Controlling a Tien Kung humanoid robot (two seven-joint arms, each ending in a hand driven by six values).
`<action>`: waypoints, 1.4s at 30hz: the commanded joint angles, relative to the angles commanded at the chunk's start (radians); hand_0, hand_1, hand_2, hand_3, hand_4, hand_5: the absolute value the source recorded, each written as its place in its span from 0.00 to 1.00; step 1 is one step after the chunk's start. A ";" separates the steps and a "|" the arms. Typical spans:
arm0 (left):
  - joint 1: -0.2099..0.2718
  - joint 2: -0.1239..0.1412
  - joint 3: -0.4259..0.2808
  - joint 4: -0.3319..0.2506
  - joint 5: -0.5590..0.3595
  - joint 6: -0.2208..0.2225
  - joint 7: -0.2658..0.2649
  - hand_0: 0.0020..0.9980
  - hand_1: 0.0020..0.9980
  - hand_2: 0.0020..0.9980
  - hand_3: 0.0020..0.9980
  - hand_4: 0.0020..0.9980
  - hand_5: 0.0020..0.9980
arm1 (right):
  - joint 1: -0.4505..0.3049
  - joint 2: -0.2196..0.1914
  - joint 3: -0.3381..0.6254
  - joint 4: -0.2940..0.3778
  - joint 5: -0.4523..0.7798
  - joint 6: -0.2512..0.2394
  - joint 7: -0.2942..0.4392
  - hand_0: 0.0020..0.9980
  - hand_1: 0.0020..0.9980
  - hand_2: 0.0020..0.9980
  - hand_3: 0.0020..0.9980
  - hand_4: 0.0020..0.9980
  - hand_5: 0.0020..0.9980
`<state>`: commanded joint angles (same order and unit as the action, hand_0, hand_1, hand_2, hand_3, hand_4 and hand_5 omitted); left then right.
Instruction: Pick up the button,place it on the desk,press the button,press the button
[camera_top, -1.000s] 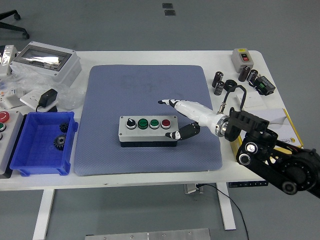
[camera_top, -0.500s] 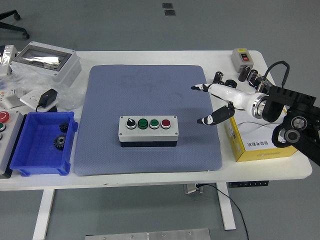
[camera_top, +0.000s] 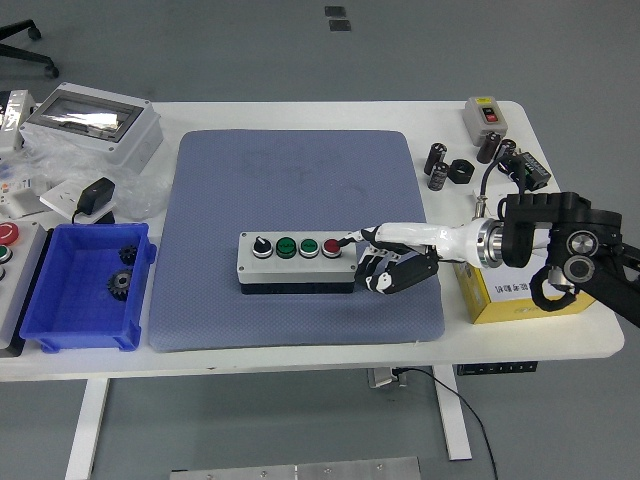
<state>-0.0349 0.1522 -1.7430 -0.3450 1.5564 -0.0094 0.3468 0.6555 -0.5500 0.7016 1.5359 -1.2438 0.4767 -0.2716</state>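
Right hand, fingers curled, 1 extended toward button box red end

Button box sits on mat, mid table. Right hand at box's right end. Bin with gears left of mat. Enclosure far left. Carton right of mat.
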 joint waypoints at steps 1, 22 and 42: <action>0.000 -0.001 0.000 0.000 0.001 0.000 0.000 0.57 0.49 0.47 0.60 0.11 0.00 | -0.003 0.010 0.000 -0.007 -0.008 -0.010 0.003 0.12 0.39 0.29 1.00 0.12 0.24; -0.004 -0.004 0.001 0.003 0.001 -0.004 -0.006 0.57 0.49 0.47 0.60 0.11 0.00 | -0.004 0.073 -0.053 -0.100 -0.087 -0.060 -0.008 0.14 0.31 0.22 1.00 0.17 0.12; -0.012 0.004 -0.019 0.007 0.033 -0.022 -0.029 0.57 0.49 0.47 0.60 0.11 0.00 | -0.130 0.082 0.210 0.031 0.040 -0.211 0.218 0.14 0.30 0.22 1.00 0.22 0.12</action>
<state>-0.0465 0.1558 -1.7618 -0.3376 1.5894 -0.0312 0.3180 0.5251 -0.4676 0.9117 1.5665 -1.2039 0.2660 -0.0538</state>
